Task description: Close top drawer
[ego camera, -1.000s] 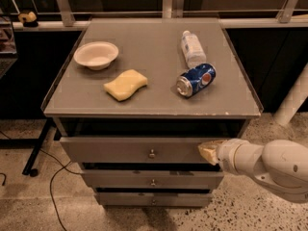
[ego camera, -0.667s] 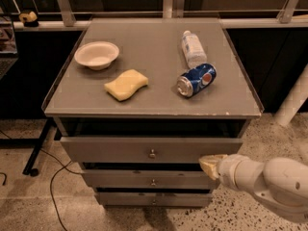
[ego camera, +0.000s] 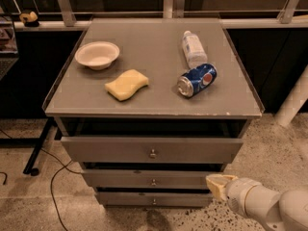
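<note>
The fingers [ego camera: 216, 186] show as one tan lump with no gap visible, but they are opening with nothing pinched between them. They tip the gripper [ego camera: 214, 184], which sits low at the lower right, just beside the right end of the middle drawer front [ego camera: 120, 178] and touching nothing that can be made out. Behind it the white arm [ego camera: 269, 208] runs off toward the bottom right corner. Above and to the left is the top drawer [ego camera: 110, 149], pulled out from under the table [ego camera: 144, 110], its flat grey front standing forward with a dark gap above it and its small knob [ego camera: 153, 153] at the centre. The gripper is below that front and apart from it, having moved down and away from its right end. The lowest drawer front [ego camera: 120, 199] lies under the other two. On the table, well clear of the drawer's travel, rest a white bowl [ego camera: 97, 55], a yellow sponge [ego camera: 126, 84], a blue can [ego camera: 196, 80] lying on its side and a clear bottle [ego camera: 193, 48] lying down.
</note>
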### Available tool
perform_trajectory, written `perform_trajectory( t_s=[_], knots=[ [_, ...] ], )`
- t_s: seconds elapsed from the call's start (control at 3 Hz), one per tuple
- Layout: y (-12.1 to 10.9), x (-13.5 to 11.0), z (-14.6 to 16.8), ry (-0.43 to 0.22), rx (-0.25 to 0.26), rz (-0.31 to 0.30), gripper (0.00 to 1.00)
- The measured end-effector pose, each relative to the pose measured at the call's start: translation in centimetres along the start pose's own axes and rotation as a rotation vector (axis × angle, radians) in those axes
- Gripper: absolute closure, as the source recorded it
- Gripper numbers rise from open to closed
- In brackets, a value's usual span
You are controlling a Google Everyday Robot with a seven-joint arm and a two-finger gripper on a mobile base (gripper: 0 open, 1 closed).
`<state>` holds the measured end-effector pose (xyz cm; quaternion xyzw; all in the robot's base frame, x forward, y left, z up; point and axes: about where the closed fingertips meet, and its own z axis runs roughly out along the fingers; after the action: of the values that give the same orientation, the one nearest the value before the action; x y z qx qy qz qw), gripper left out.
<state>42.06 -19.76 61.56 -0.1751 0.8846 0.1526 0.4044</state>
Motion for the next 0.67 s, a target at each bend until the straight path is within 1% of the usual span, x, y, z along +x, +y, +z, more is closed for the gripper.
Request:
perform_trajectory(
  t_s=[0.67],
  knots=[
    [-0.02,0.02,-0.01,0.0,0.0,0.0,0.11]
  ],
)
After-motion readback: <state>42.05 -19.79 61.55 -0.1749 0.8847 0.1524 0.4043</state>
